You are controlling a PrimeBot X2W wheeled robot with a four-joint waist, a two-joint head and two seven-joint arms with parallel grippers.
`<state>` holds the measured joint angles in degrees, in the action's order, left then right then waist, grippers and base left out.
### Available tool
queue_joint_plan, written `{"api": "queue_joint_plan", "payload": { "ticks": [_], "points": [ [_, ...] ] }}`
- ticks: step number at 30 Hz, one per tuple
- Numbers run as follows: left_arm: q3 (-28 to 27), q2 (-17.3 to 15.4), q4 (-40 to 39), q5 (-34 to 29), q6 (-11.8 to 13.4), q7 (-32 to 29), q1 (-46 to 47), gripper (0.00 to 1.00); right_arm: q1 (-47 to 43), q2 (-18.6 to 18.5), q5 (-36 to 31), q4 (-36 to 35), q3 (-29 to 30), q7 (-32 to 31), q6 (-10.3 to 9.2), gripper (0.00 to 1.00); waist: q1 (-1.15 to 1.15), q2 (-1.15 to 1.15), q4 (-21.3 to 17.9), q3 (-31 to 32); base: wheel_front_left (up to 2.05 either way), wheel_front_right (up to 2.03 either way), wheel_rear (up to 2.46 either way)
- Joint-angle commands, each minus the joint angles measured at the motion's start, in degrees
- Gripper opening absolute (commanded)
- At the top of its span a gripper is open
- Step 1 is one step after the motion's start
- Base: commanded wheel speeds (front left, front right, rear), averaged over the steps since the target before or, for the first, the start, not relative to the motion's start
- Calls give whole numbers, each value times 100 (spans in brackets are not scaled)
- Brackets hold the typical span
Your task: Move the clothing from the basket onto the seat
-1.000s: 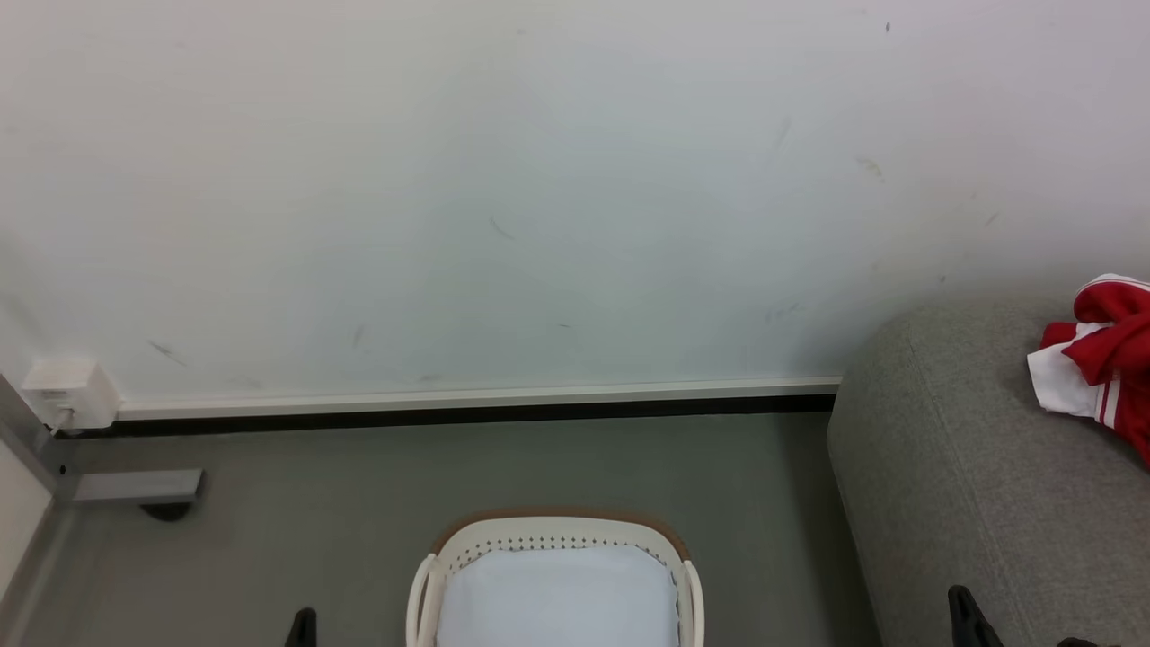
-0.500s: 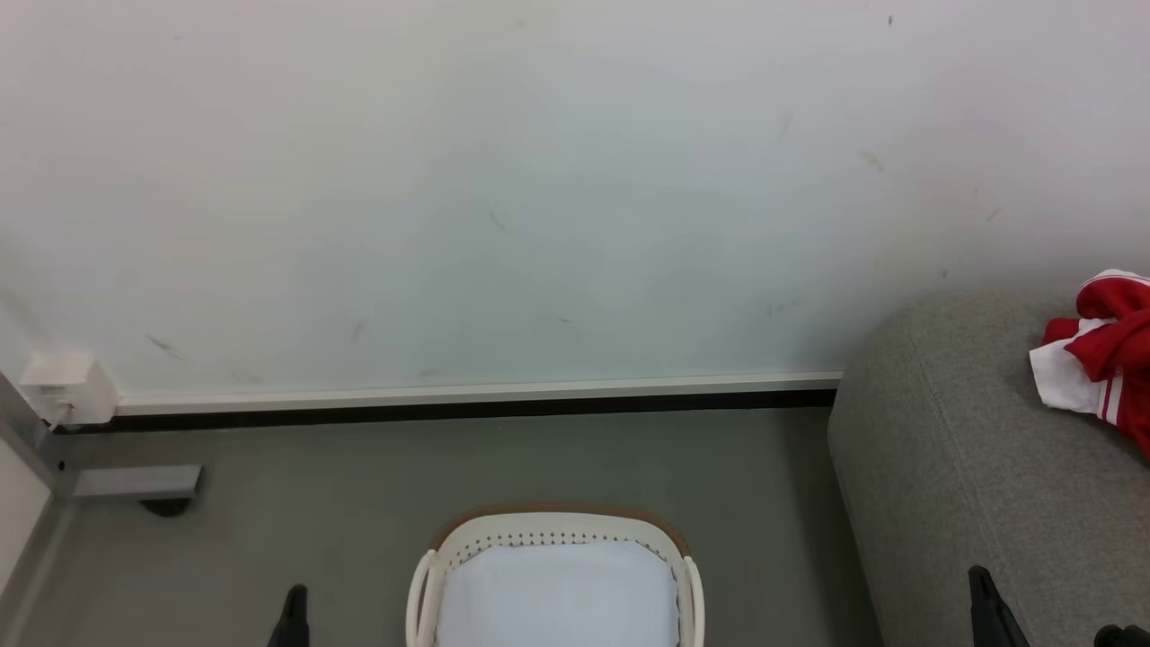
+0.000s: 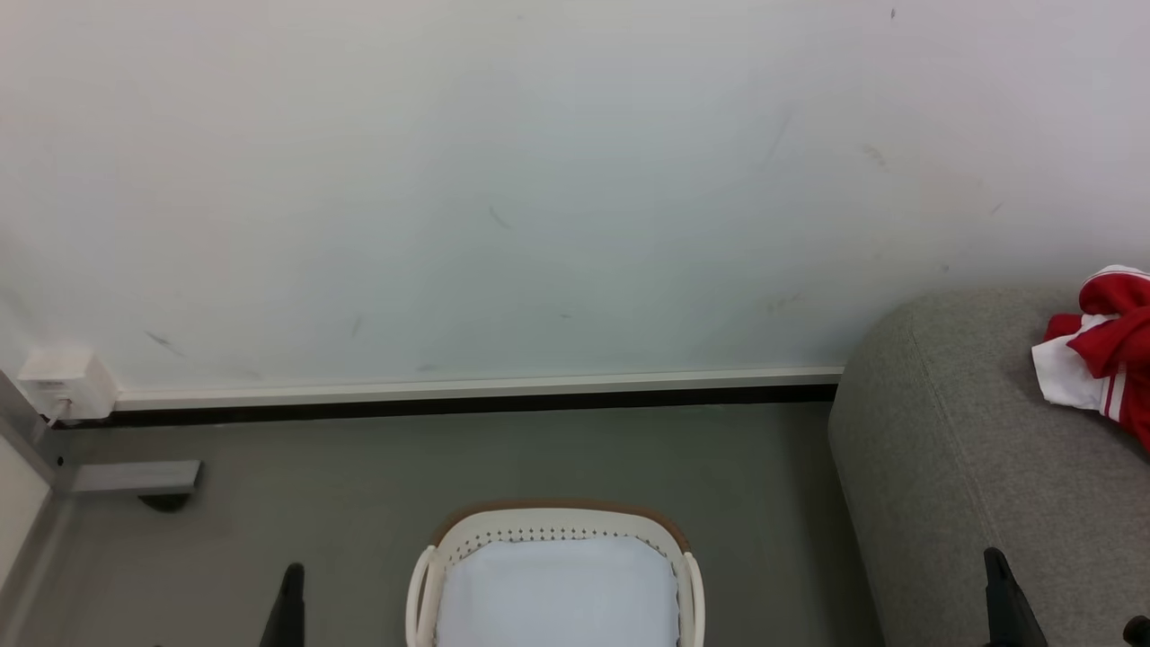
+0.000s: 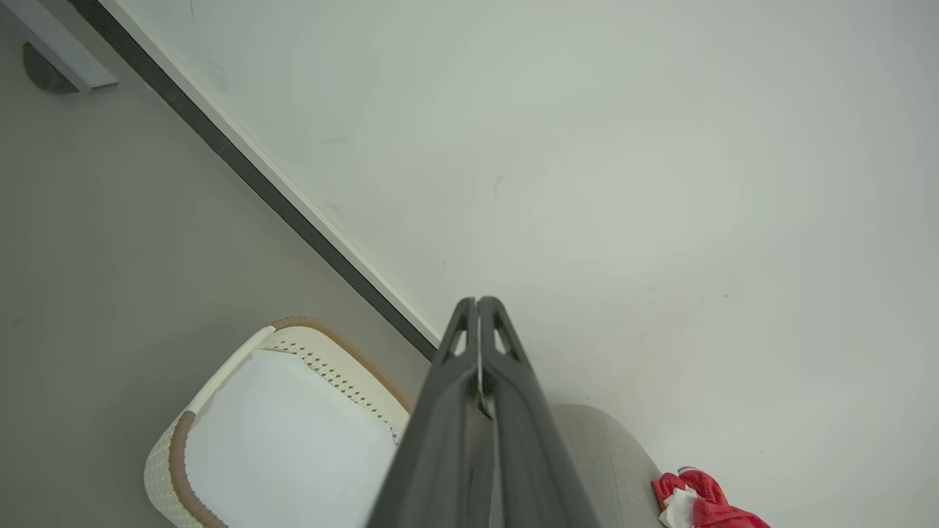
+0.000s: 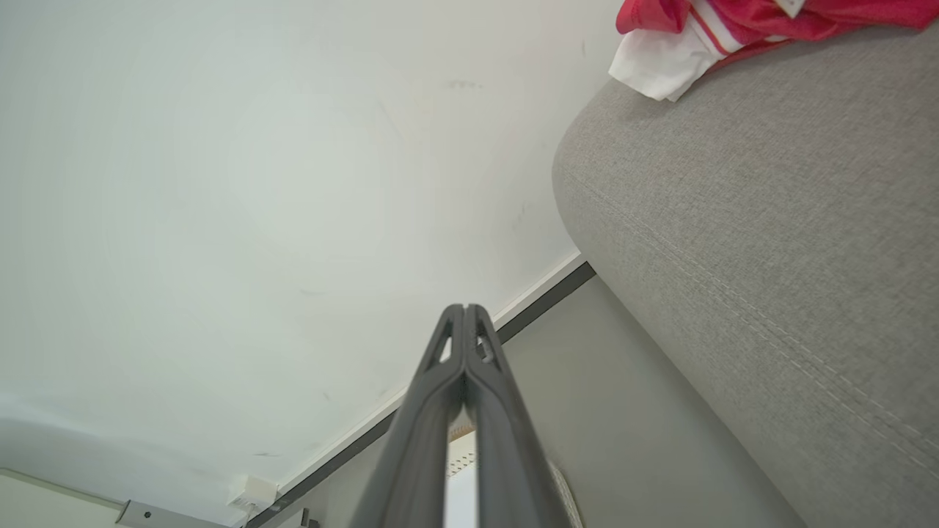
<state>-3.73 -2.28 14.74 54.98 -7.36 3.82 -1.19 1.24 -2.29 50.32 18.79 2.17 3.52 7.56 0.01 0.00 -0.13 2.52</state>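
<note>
One basket (image 3: 557, 517), one seat (image 3: 952, 449), one heap of red clothing (image 3: 1119, 346). The left gripper (image 4: 477, 304) and the right gripper (image 5: 464, 309) each have their fingers pressed together. The clothing lies on the seat top near the wall (image 3: 539, 180), well apart from both. The basket shows its pale lining (image 3: 557, 593); a strip of floor (image 3: 782, 539) separates it from the seat's rounded edge.
</note>
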Motion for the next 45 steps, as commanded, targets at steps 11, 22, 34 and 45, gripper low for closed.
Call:
{"api": "queue_joint_plan", "payload": {
  "ticks": [11, 22, 34, 45],
  "points": [
    [-85, -53, -65, 792, -12, -226, 251, 0, 237, -62, 903, -168, 110, -209, -7, 0, -1, 0, 2, -40, 0, 0, 0],
    [-128, -58, -69, 1421, -14, -399, 365, 0, 289, -68, 1600, -234, 179, -382, -8, 0, -1, 0, 4, -79, 0, 0, 0],
    [-175, -65, -71, 2046, -16, -570, 474, 0, 369, -72, 2282, -307, 253, -549, -8, 0, -1, 0, 6, -121, 0, 0, 0],
    [-208, -69, -73, 2489, -18, -699, 554, 0, 401, -74, 2803, -355, 306, -677, -10, 0, -1, 0, 7, -156, 0, 0, 0]
  ]
}}
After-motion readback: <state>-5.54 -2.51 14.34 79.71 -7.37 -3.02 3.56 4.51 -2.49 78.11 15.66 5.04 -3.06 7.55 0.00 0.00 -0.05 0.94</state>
